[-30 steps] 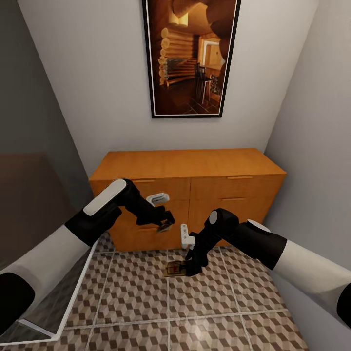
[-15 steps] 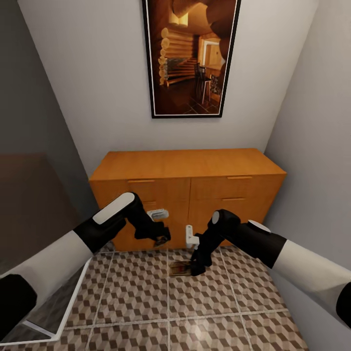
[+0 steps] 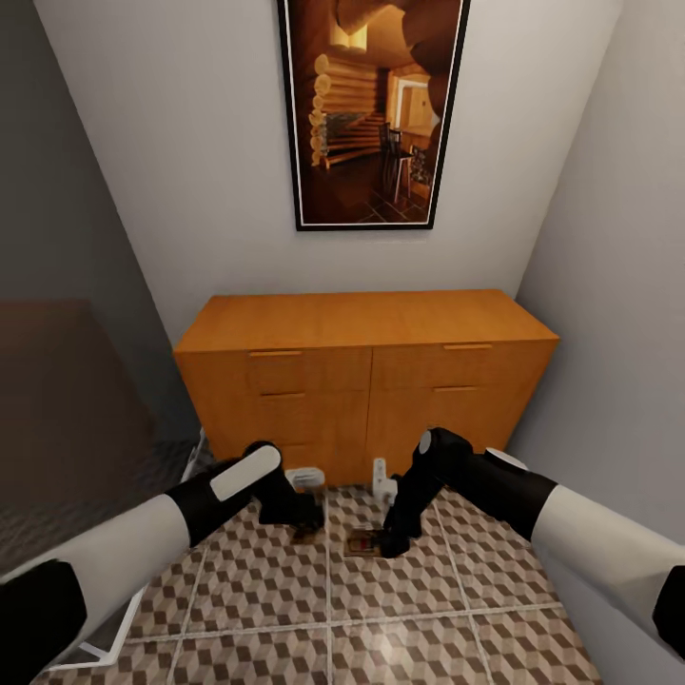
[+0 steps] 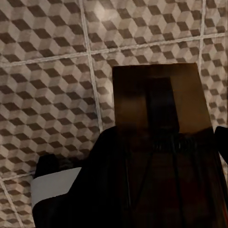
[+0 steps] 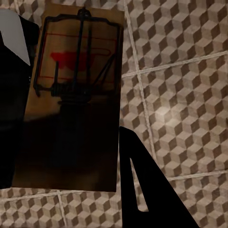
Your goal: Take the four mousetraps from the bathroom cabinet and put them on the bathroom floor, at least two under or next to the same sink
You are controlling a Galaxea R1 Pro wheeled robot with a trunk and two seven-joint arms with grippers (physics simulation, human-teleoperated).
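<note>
Brown mousetraps (image 3: 362, 543) clamped in left gripper (image 3: 306, 529) and right gripper (image 3: 388, 546), low over bathroom floor (image 3: 428, 599).

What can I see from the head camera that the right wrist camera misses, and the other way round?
The head view takes in the room: the orange-brown cabinet with its drawer fronts shut, a framed picture on the wall above it, and both arms reaching low, the left gripper and right gripper near the floor.

The right wrist view gives close detail: a mousetrap with its wire frame and a red mark on the board, held between dark fingers.

Both show the cube-patterned bathroom floor and that mousetrap.
</note>
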